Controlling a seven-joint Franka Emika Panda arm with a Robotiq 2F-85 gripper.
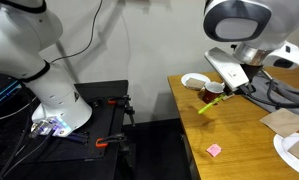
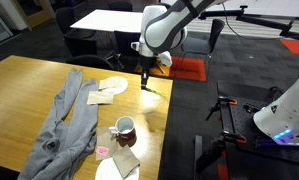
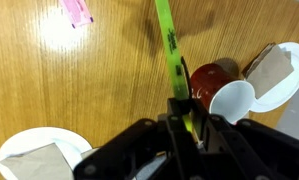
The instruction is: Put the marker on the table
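Note:
My gripper (image 3: 181, 122) is shut on the yellow-green marker (image 3: 168, 48), which sticks out from the jaws over the wooden table (image 3: 79, 90). In an exterior view the gripper (image 1: 221, 88) holds the marker (image 1: 207, 105) slanted, its low tip well above the table (image 1: 239, 140) near the table's left edge. In an exterior view the gripper (image 2: 146, 75) hangs over the table's far right part (image 2: 29, 85). The tip does not touch the wood.
A red mug (image 3: 211, 80) (image 2: 122, 128) stands near the marker, beside a white plate with a brown napkin (image 3: 281, 72). Another plate with a napkin (image 3: 37, 157) (image 2: 112, 86) lies nearby. There is a pink scrap (image 3: 77, 10) (image 1: 214, 150) and a grey cloth (image 2: 69, 120).

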